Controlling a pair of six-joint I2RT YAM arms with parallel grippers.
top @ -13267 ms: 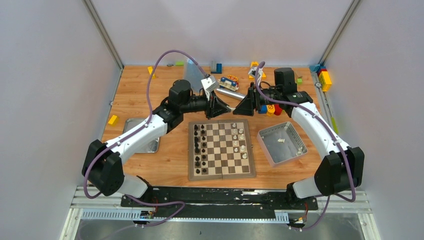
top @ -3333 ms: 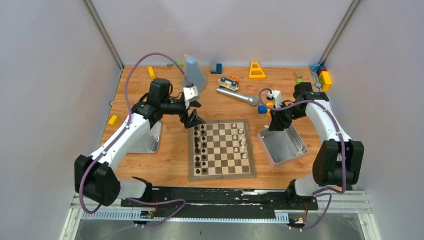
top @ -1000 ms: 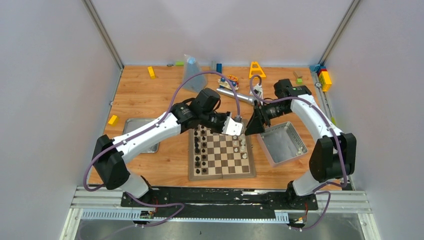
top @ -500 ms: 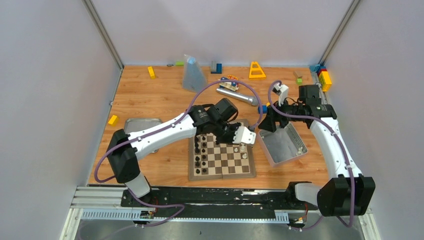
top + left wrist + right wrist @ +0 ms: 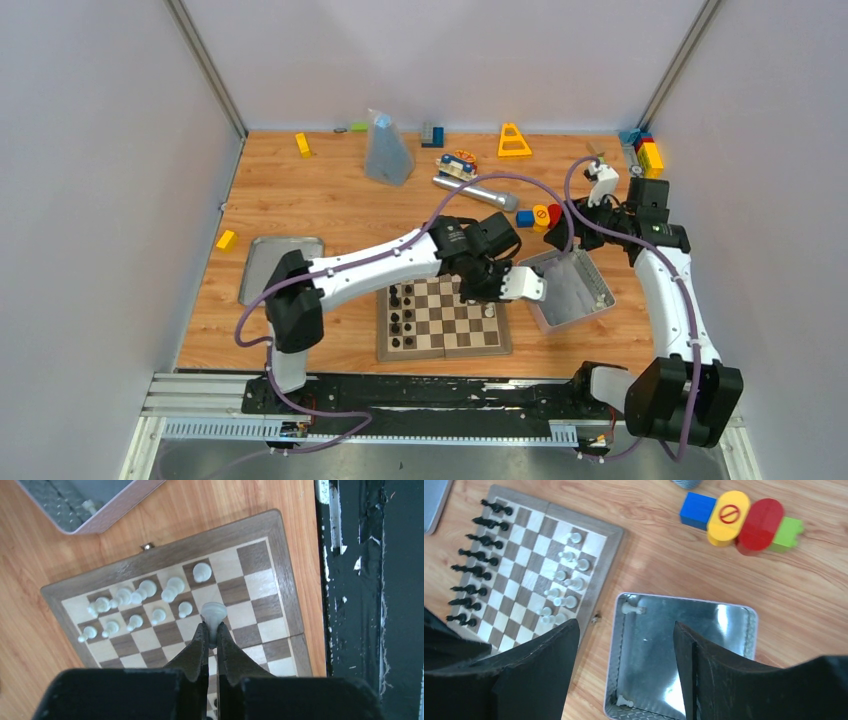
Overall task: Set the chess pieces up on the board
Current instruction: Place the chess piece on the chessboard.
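Chess piece sits clamped in the left tool over the board; right tool stands apart.

Top cam sits high behind your arm bases, tilted down and forward, taking in the whole table. Left wrist cam looks straight down past the left gripper, close over the white half of the board. Right wrist cam rides higher, looking down between the jaws of the right gripper at the tin and board. You get board and tin in all three.
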